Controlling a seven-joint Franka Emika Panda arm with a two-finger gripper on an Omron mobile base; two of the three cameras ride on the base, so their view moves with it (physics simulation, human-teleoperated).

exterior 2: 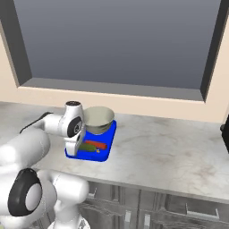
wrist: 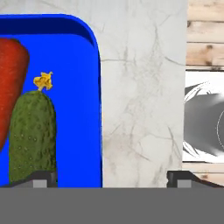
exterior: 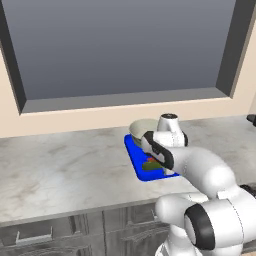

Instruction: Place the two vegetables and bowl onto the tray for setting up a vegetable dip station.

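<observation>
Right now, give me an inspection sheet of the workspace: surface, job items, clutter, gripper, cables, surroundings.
Surface: pale marbled counter, tray near the front edge.
Job's things: blue tray holds the bowl at its far end, carrot and cucumber lying side by side at the near end. All three are on the tray.
Clutter: a dark object at the counter's right edge, too cut off to identify.
Gripper: gripper open, low above the tray's edge, one fingertip over the cucumber's end, nothing held.
Cables: nothing seen.
Surroundings: large dark-framed window behind the counter; grey cabinet fronts below.
</observation>
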